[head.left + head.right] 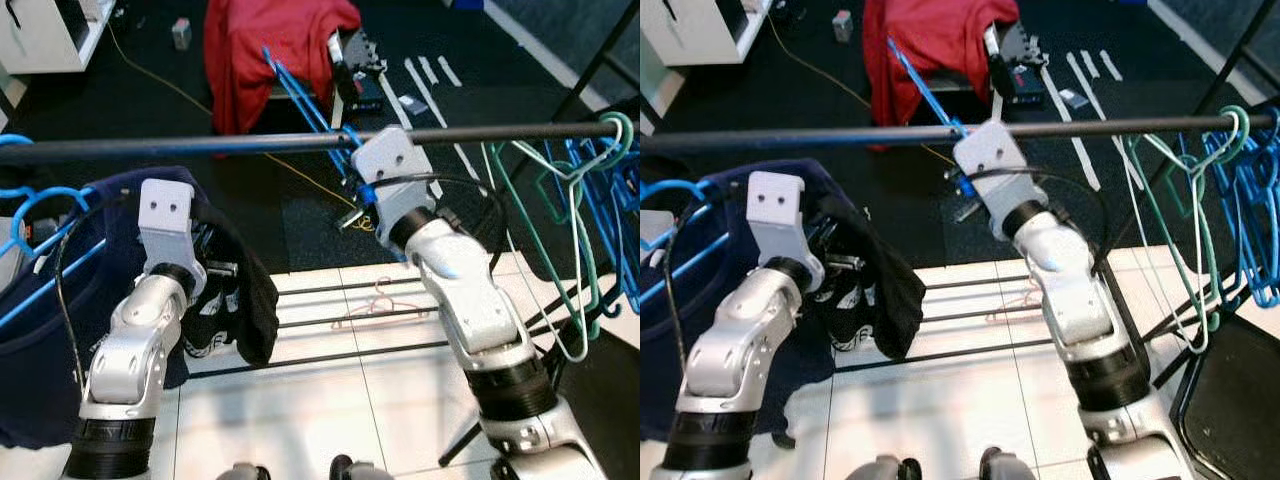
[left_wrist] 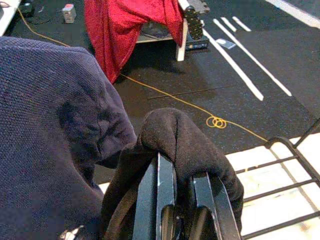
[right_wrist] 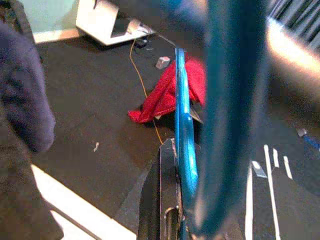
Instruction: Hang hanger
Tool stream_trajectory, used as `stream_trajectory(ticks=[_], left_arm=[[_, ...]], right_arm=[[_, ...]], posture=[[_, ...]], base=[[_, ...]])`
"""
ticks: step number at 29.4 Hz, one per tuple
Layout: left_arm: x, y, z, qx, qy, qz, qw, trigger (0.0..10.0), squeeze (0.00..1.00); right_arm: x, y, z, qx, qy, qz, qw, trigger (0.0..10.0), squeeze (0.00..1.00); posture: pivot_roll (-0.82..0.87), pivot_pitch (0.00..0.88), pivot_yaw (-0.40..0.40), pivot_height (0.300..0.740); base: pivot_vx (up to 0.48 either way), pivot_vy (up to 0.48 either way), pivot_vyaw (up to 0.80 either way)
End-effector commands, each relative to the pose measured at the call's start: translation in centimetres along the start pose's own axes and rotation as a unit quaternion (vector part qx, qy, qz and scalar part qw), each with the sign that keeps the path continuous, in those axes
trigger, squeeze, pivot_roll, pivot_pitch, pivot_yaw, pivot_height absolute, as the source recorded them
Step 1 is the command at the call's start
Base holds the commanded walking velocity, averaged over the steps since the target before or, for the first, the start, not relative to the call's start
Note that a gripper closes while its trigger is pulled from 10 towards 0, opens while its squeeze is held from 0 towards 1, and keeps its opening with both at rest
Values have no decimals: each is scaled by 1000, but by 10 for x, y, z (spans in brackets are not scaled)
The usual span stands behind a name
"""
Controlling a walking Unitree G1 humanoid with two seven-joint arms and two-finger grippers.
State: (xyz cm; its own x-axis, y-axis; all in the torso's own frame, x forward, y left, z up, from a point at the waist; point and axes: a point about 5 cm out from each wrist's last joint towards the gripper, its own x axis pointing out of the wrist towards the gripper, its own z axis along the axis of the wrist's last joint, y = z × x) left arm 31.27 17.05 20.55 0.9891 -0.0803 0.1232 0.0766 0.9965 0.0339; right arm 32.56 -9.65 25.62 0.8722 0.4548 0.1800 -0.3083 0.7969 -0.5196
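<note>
A black rail (image 1: 200, 146) runs across the scene at chest height. My right gripper (image 3: 175, 210) is shut on a blue hanger (image 1: 300, 95) right at the rail. The hanger's arm sticks out beyond the rail, towards the red cloth. Whether its hook sits over the rail, I cannot tell. My left gripper (image 2: 182, 210) is lower on the left, shut on a black garment (image 1: 245, 300) that drapes over its fingertips. Beside it, a navy garment (image 1: 40, 330) hangs on another blue hanger (image 1: 40, 215).
Teal hangers (image 1: 570, 200) and blue hangers (image 1: 615, 190) hang at the rail's right end. A pink hanger (image 1: 380, 305) lies on the rack's lower bars. A red cloth (image 1: 270, 50) covers a stool behind, and a yellow cable (image 2: 215, 121) crosses the dark floor. A white cabinet (image 1: 50, 35) stands far left.
</note>
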Motion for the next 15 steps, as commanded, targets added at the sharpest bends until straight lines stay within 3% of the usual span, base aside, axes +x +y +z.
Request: stream_trajectory(ticks=[1,11,13,15], left_arm=[[-3,-3,7,-7,-26,-4,1000,10000,0],[-2,-6,9,-11,-31,-12,999,10000,0],[-2,-7,9,-11,-32,-14,999,10000,0],[-2,-9,8,-10,-30,-19,999,10000,0]], right_arm=[[-5,6,0,3,6,5,1000,0,0],[-19,17,-11,41,51,-1,998,0,0],[-20,19,-14,61,61,3,996,0,0],[-25,27,-25,114,91,24,989,0,0]], posture=[[-39,238,-31,740],[-39,238,-31,740],[-39,238,-31,740],[-49,229,-29,740]], base=[[0,0,0],[0,0,0],[0,0,0],[0,0,0]])
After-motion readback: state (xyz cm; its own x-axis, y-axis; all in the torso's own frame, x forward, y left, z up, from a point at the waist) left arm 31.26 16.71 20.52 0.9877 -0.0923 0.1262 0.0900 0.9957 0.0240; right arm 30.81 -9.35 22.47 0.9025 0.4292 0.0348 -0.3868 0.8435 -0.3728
